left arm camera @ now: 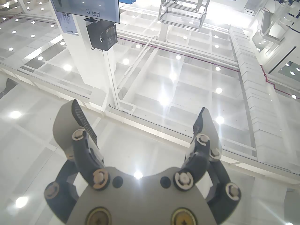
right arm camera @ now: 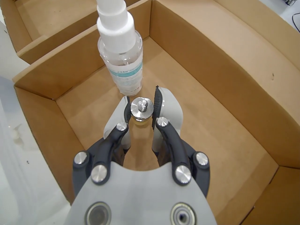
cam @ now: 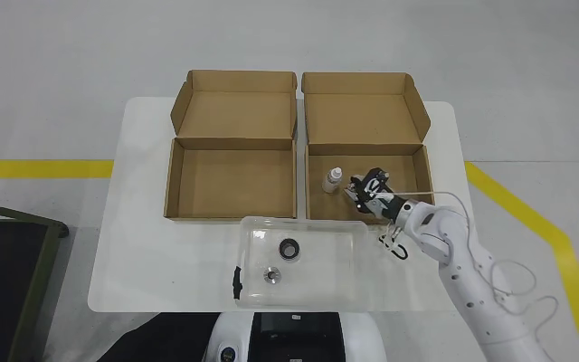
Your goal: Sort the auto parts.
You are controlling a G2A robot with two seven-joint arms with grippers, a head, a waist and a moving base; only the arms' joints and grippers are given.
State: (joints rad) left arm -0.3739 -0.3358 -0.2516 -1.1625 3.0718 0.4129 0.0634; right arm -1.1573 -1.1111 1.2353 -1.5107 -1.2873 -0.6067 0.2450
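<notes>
**A:** Was there any writing you could read off?

**B:** On the hanging screen and the signs, and on the spray bottle [right arm camera: 120,54]. Its paper label [right arm camera: 127,73] carried a teal band with small print, too fine to make out. The bottle was clear with a white pump top, and it stood upright in the right cardboard box [right arm camera: 211,54].

**A:** And the part you were handling?

**B:** Your right gripper [right arm camera: 141,108] was opening around a small metal part [right arm camera: 142,106], with both toothed pads at its sides. The part had a round silver head with a little stud in the middle and a brass-coloured base below. It sat inside the right cardboard box, just beside the bottle. I couldn't tell whether it touched the box floor.

**A:** What about your other arm?

**B:** Your left gripper [left arm camera: 138,108] pointed up at the ceiling with its jaws spread wide and nothing between them.

**A:** And the rest of the parts?

**B:** From the top view, a black ring [cam: 289,247] and a silver piece [cam: 271,275] lay apart in the clear tray [cam: 308,223]. The tray sat on the white table [cam: 136,253] in front of both boxes. The left cardboard box [cam: 231,181] stood open beside the right one.
</notes>
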